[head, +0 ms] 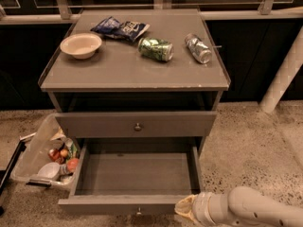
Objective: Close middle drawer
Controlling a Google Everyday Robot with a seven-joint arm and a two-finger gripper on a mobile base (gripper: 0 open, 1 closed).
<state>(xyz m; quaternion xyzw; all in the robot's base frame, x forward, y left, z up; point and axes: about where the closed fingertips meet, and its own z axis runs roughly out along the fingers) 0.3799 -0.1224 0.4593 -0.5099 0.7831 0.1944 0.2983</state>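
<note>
Camera view looks down on the grey cabinet (213, 82) from the front. The middle drawer (137, 174) is pulled way out toward the camera, so you can see right into it, and it's just bare grey inside. Its little round knob (138, 211) sits at the centre of the front panel, right at the bottom edge of the shot. The drawer above it (94, 125) has its front well further back, with its own knob (138, 126) in the middle.

The gripper (183, 206) comes in from the lower right on a pale arm (255, 211), and its cream tip is right at the right end of the open drawer's front panel. It looks like it's touching, or as good as. Honestly can't tell whether the gripper is set wide or narrow from this angle, and it isn't visibly carrying anything.

On the cabinet top there's a pale bowl (81, 45) on the left, a blue chip bag (120, 28) at the back, a green can (155, 49) lying on its side near the middle and a silver can (198, 48) lying to the right of it. All four are apart from each other.

On the speckled floor (246, 141) to the left, a clear plastic bin (33, 155) sits tilted right beside the open drawer, with some round red fruit (60, 155) and a white cup (49, 170) in it.
</note>
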